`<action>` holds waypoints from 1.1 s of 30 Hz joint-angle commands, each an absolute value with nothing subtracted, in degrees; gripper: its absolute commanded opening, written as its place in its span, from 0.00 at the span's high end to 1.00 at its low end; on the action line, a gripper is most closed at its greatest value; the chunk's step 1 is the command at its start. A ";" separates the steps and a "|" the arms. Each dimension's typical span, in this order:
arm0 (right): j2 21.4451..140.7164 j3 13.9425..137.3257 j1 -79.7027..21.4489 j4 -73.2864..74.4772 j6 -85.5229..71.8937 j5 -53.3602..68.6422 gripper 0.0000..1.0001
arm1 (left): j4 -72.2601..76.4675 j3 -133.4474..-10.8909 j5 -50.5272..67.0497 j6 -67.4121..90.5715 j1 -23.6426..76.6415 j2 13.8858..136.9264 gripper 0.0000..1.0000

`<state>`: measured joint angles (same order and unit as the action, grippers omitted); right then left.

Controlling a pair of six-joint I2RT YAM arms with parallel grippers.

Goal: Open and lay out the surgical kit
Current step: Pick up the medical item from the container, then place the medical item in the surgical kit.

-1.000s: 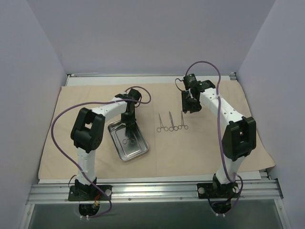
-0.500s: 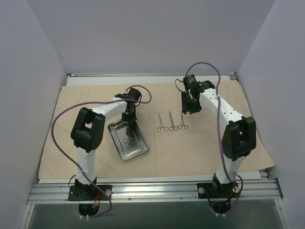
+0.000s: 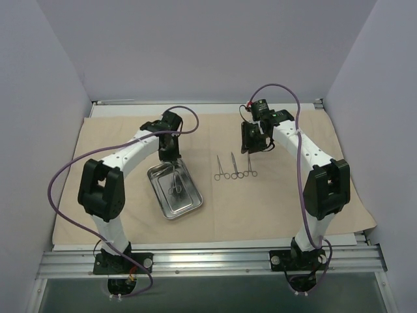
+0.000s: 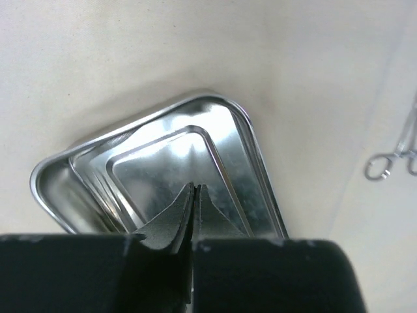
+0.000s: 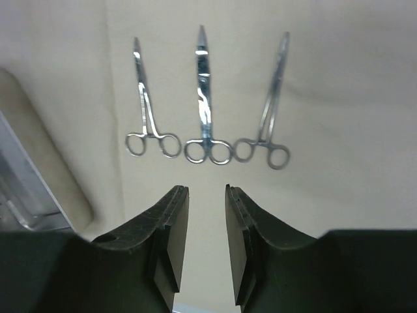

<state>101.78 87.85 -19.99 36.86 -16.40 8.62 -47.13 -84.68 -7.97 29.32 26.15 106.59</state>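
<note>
The left gripper (image 4: 194, 189) is clenched above the steel tray (image 4: 256, 150). Whether the fourth forceps (image 3: 174, 185) is pinched cannot be told. The right gripper (image 5: 207, 192) is parted, empty, over three forceps (image 5: 207, 124) laid on the cloth wrap (image 3: 280, 195). Placing the fourth beside them is judged next.

3 forceps (image 3: 234, 167) lie on the cloth (image 3: 273, 202) (just right of the tray (image 3: 187, 203)).

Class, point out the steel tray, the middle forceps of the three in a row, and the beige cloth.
steel tray (image 4: 163, 156): left wrist view, on its bare floor.
middle forceps (image 5: 203, 85): right wrist view, on its shank.
beige cloth (image 3: 273, 202): top view, on a bare patch.
</note>
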 commanded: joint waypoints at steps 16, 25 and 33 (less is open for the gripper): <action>101.69 92.01 -27.41 21.35 -12.59 48.52 0.50 | -54.14 -91.67 7.29 31.37 25.66 89.91 0.98; 99.84 88.07 -31.55 12.66 -14.33 48.78 0.41 | -55.37 -98.70 13.35 33.57 25.58 91.23 0.98; 100.37 87.80 -32.08 11.17 -14.50 50.89 0.43 | -55.20 -99.14 16.08 34.63 25.58 90.79 0.98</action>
<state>101.84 88.27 -31.88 13.82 -14.09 48.21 -55.09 -96.90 13.58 33.80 26.02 91.90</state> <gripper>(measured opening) 0.572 0.024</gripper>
